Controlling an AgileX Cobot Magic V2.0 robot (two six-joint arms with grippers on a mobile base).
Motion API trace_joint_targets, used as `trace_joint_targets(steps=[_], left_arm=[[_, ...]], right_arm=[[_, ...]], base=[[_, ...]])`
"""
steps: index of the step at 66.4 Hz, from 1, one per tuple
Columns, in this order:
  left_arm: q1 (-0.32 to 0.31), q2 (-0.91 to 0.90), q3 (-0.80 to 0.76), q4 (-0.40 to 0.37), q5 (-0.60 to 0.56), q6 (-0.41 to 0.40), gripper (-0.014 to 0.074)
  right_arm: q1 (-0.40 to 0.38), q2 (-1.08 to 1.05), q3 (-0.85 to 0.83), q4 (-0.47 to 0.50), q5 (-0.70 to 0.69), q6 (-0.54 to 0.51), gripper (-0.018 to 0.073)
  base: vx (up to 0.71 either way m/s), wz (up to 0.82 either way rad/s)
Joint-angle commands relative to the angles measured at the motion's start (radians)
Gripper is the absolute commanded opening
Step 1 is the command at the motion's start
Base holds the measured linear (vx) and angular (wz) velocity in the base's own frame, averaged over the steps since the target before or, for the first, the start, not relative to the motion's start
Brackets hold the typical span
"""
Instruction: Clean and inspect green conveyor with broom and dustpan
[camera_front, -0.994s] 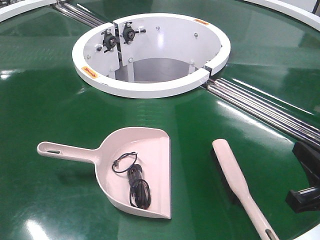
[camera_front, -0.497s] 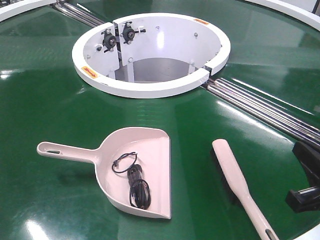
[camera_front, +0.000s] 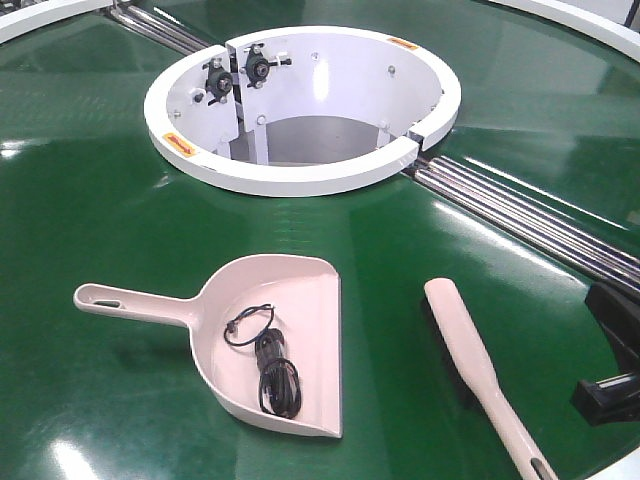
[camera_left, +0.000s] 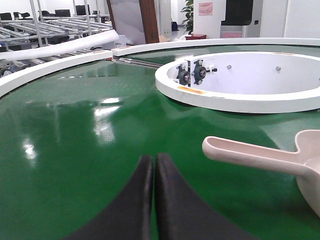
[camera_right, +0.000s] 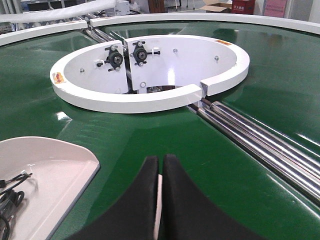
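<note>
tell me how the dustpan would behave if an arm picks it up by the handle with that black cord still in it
The dustpan looks like thin moulded plastic, so probably stiff and light. The black cord lies loose in the pan and would likely slide toward the open flat edge if that side dips. On the glossy green conveyor the pan may skid when nudged.

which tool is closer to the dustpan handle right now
Left. The left tool, closed and empty, sits just short of the dustpan handle. The right tool, also closed, is over at the far right, near the broom.
</note>
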Motion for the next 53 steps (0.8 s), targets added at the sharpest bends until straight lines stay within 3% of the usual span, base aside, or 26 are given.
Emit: trace_joint_targets(steps=[1,10,29,51,53], left_arm=[[-0.001,-0.015,0.023,-0.001,-0.068,-0.008,-0.0023],[-0.001,-0.015,0.023,-0.001,-0.068,-0.008,-0.0023],[-0.001,-0.015,0.023,-0.001,-0.068,-0.008,-0.0023],[-0.001,-0.015,0.023,-0.001,-0.068,-0.008,-0.0023],[-0.001,-0.015,0.023,-0.001,-0.068,-0.008,-0.0023]], right_arm=[[-0.003,-0.003,-0.028,-0.01,-0.072,-0.003,-0.0008],[-0.035,-0.012,-0.028,-0.01,-0.07,-0.002,-0.0008],[-0.228,-0.12,0.004,-0.013,-0.047,0.018,-0.0008],[-0.233,-0.432,0.337,-0.012,-0.104,0.016,-0.0008],[-0.233,-0.464,0.332,-0.01,-0.044,0.016,-0.0008]], base=[[0.0,0.0],[0.0,0.0],[0.0,0.0],[0.0,0.0],[0.0,0.0]])
